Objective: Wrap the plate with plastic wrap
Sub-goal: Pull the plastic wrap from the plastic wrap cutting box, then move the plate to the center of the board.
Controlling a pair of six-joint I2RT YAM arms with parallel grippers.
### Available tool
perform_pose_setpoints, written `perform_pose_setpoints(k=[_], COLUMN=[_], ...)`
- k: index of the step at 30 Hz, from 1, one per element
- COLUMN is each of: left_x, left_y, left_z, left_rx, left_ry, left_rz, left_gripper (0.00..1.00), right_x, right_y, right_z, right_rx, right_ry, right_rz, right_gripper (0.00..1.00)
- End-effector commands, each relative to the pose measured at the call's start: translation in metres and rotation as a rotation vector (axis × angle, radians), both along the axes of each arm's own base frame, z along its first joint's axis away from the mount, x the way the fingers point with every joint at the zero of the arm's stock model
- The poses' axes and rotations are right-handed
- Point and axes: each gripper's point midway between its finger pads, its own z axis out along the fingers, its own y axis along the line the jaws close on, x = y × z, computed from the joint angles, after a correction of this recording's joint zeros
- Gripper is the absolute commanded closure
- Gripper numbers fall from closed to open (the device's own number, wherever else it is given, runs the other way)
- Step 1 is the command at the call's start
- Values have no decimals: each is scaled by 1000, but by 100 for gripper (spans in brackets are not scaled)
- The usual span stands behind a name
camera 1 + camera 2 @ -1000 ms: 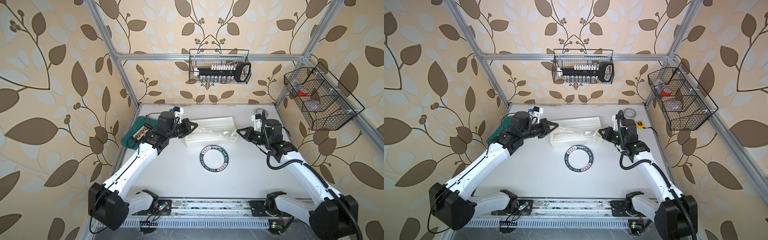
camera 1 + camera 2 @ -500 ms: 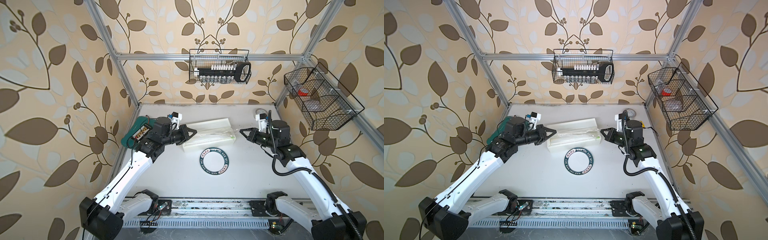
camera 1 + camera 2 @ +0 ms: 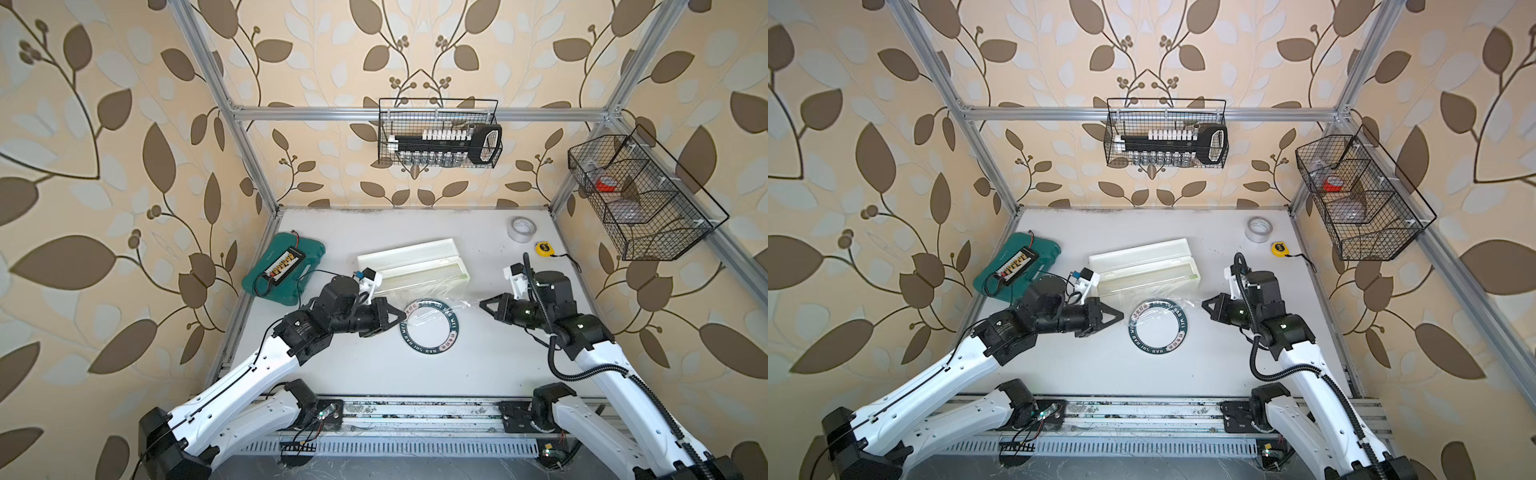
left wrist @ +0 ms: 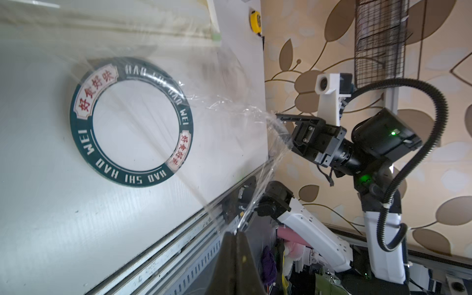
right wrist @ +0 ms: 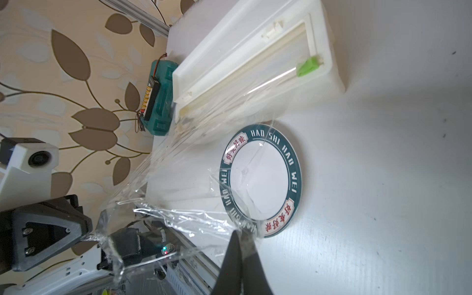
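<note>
Both the left pincer [image 3: 401,318] and right pincer [image 3: 483,304], shut tight, grip plastic wrap [image 5: 178,178] over the plate [image 3: 432,350].

The wrap [image 5: 184,173] runs from the box [image 3: 409,257], behind the plate [image 3: 432,352], forward over the plate's back part. My left gripper [image 3: 401,318] holds it just left of the plate, my right gripper [image 3: 482,304] just right. The case [image 3: 291,266] lies back-left of the plate, the tape [image 3: 522,228] back-right.

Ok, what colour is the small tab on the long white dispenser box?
Bright green: the small plastic tab shows best in the right wrist view.
</note>
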Motion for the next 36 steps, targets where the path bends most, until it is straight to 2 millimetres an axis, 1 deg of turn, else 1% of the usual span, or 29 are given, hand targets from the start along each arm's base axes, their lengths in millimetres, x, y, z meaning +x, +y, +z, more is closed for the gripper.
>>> perform_pose_setpoints(k=[1,2,4,5,7,10,12,15,17,19,20,24,27,31,34,35,36], left_x=[-22,-27,-40,-45,-55,-67,-71,-75,-75,-76,-76,-77,-74,-63,-49,-45,-39], left_y=[-3,-6,-13,-17,-24,-31,-31,-28,-25,-24,-24,-25,-23,-14,-11,-5,0], left_z=[-5,-14,-41,-52,-72,-96,-111,-139,-155,-166,-171,-196,-213,-229,-232,-240,-245], left_rx=[-4,9,53,62,88,129,169,248,296,326,345,413,457,553,585,609,622], left_ry=[9,20,57,78,104,133,140,155,160,156,155,162,164,139,119,139,150], left_rz=[-32,-44,-80,-94,-129,-171,-192,-214,-220,-230,-232,-261,-254,-224,-183,-165,-150], left_gripper=[100,100,100,100,100,100,100,100,100,100,100,100,100,100,100,100,100], right_x=[-26,-30,-37,-39,-43,-54,-59,-59,-60,-62,-63,-71,-63,-57,-50,-48,-44], right_y=[-5,-6,-1,-3,-7,-9,-14,-23,-27,-33,-32,-31,-29,-36,-33,-32,-30], right_z=[-38,-47,-58,-63,-75,-93,-102,-107,-113,-121,-126,-152,-149,-152,-153,-153,-153], right_rx=[-98,-125,-149,-187,-253,-277,-303,-373,-411,-456,-468,-501,-518,-567,-558,-562,-562], right_ry=[108,130,161,174,215,283,312,322,346,367,377,451,421,408,390,387,380], right_rz=[8,8,16,-5,-24,-40,-61,-102,-117,-143,-145,-144,-159,-187,-197,-199,-195], right_gripper=[100,100,100,100,100,100,100,100,100,100,100,100,100,100,100,100,100])
